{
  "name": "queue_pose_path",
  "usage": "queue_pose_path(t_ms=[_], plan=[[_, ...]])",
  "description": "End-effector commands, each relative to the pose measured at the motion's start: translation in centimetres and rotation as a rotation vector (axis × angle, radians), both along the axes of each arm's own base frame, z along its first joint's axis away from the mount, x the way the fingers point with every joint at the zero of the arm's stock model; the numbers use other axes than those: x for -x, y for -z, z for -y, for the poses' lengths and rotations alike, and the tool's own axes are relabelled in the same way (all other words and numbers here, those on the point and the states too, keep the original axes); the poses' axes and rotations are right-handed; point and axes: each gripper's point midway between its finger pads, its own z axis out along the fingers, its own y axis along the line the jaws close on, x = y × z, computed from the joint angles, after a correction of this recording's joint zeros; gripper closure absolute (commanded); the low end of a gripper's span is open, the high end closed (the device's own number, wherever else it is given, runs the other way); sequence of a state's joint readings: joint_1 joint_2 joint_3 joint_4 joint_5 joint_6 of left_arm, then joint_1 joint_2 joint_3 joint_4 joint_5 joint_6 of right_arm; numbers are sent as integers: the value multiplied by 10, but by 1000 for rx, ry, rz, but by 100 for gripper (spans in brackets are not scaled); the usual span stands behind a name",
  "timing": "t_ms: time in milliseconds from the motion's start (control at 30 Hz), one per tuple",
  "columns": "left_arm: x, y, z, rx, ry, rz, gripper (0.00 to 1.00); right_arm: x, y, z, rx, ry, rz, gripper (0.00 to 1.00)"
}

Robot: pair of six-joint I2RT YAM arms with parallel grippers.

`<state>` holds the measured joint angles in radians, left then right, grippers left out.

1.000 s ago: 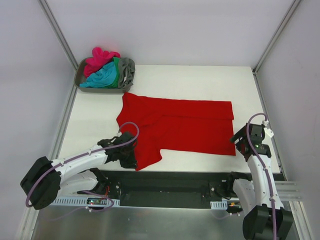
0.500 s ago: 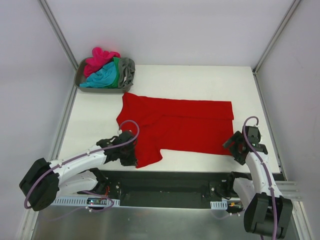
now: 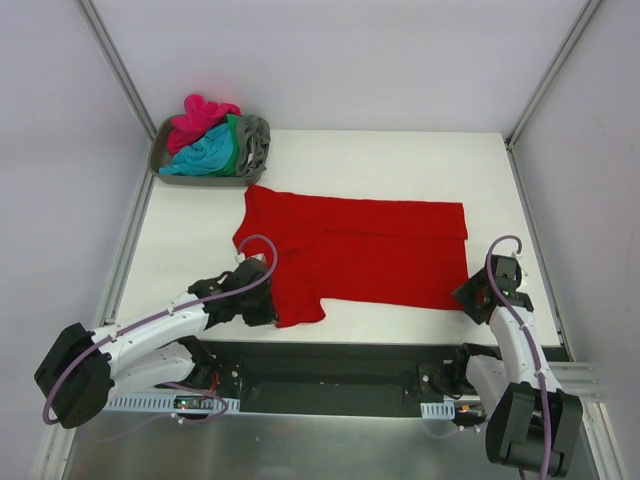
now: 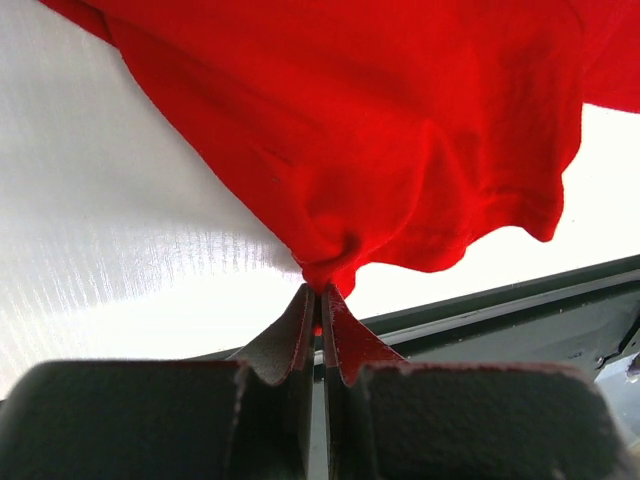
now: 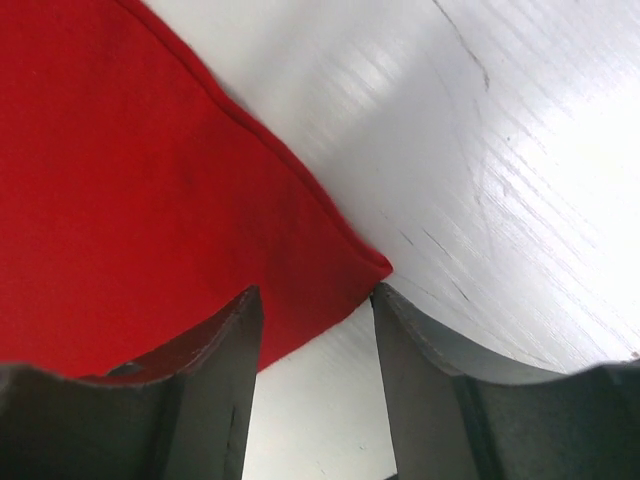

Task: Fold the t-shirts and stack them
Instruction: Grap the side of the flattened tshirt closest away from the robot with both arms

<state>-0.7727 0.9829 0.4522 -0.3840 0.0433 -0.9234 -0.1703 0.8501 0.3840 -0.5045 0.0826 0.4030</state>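
Note:
A bright red t-shirt (image 3: 360, 250) lies spread across the white table (image 3: 400, 160). My left gripper (image 3: 268, 312) is at the shirt's near left corner. In the left wrist view that gripper (image 4: 321, 290) is shut on a bunched bit of the red cloth (image 4: 380, 130). At the shirt's near right corner sits my right gripper (image 3: 466, 298). The right wrist view shows that gripper (image 5: 313, 292) with its jaws apart, low on the table. The red corner (image 5: 120, 200) lies between them, with the left finger over the cloth.
A grey tray (image 3: 160, 160) at the back left holds magenta-pink (image 3: 200, 115), teal-blue (image 3: 205, 152), green (image 3: 233, 140) and grey (image 3: 255, 140) t-shirts in a heap. The table's dark front edge (image 3: 350, 352) runs just in front of both grippers.
My right gripper has come down and left onto the shirt's near right corner, and its jaws have narrowed. The left gripper has closed on the cloth and shifted slightly.

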Motion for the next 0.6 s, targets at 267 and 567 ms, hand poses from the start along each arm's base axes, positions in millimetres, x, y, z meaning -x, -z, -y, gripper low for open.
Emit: queue_pose_path(t_ms=[267,567], plan=[[-31,-23,10,-20,29,123,100,-12,15,-17,-107,-39,-8,85],[-72,-67,26,-11,42,252,100,-24,-17,-17,-95,-69,71,90]])
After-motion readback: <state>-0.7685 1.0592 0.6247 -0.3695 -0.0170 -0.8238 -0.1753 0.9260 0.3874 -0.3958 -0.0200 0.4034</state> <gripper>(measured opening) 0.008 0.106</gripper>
